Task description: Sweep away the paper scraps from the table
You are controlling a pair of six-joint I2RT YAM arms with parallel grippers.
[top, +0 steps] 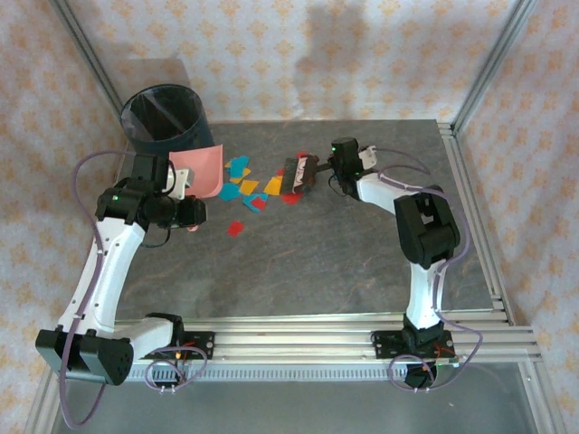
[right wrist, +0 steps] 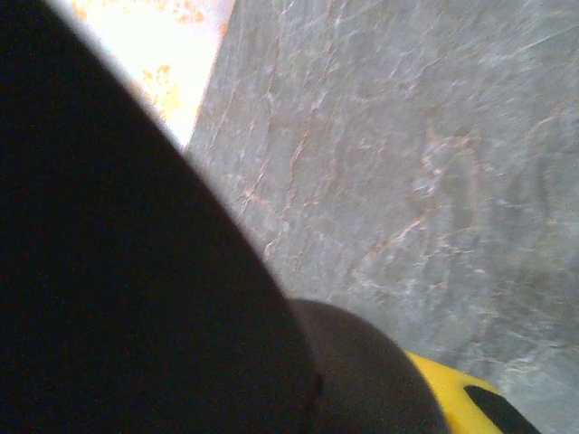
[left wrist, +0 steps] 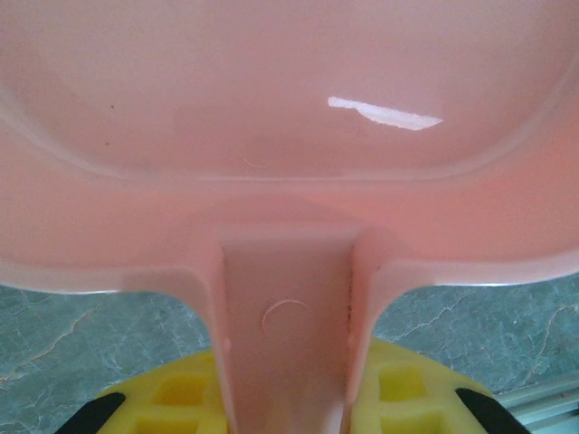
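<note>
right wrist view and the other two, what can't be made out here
Right wrist view: a dark blurred shape close to the lens hides the brush and whatever lies under it.
Left wrist view: the dustpan blocks the paper scraps ahead of its lip.
Top view: the bin is too dark inside to tell its contents; the brush covers any scraps beneath it.

Peach patterned walls (top: 271, 54) behind silver posts (top: 488, 63) carry what seems a shadow (top: 335, 36).
</note>
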